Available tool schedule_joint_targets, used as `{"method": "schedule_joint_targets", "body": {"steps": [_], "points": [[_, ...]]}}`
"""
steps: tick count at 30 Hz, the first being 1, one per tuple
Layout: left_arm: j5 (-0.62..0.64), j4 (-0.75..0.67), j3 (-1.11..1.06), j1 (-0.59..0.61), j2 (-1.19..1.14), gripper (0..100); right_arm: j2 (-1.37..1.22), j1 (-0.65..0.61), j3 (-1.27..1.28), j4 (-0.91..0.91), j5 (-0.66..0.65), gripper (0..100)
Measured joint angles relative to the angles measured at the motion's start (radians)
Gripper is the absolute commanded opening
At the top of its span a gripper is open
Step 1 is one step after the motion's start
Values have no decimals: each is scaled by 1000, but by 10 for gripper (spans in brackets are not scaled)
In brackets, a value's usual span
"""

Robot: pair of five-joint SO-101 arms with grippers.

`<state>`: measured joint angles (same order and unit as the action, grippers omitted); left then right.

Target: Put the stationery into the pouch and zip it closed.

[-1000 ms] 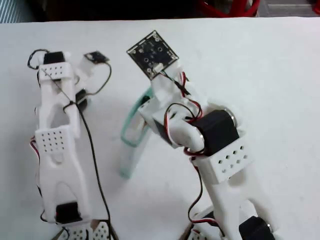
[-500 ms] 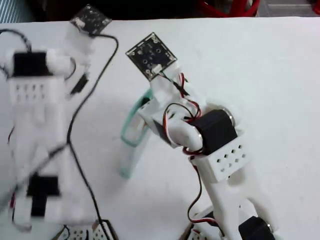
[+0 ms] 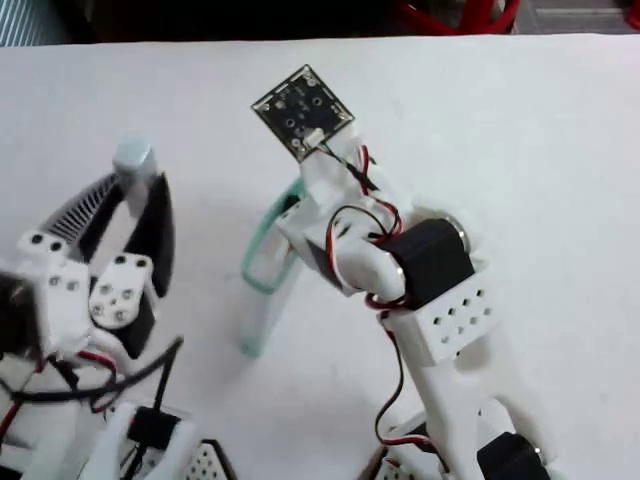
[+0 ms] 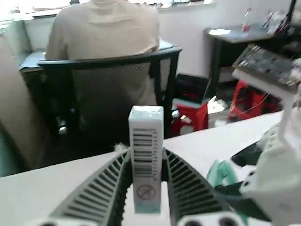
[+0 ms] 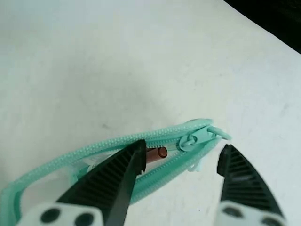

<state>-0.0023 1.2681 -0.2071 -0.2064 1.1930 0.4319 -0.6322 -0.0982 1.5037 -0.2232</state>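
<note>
left gripper point(image 4: 146, 162) point(image 3: 138, 185): fingers pinch the box from both sides and hold it upright above the table point(image 3: 520, 120).
box point(image 4: 146, 141) point(image 3: 133, 158): small and white with pale blue ends. Its top stands past the fingertips, and a barcode faces the wrist.
right gripper point(image 5: 183, 148): fingers spread wide with nothing between them, over the zip end of the pouch.
pouch point(image 5: 94, 147) point(image 3: 258, 310): mint green, flat on the table beneath the right fingers. The zip is partly open.
zipper pull point(image 5: 190, 140): in the gap between the right fingertips, near the pouch's end.
in the pouch: the end of a brown rod point(image 5: 157, 152) shows in the open slit, just beside one right fingertip. What else is inside cannot be told.
</note>
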Motion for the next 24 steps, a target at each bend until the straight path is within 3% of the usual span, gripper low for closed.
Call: {"method": "schedule_joint_targets", "body": {"steps": [5,12,24], "points": [[126,-115,-153,-187,29,25,0,0,0,0,0,248],[133,-195,-282,-316,29,27,0,48,0,0,0,248],[95,-370,-471,-345,37,27,-3,63,5,-5,-3,248]]}}
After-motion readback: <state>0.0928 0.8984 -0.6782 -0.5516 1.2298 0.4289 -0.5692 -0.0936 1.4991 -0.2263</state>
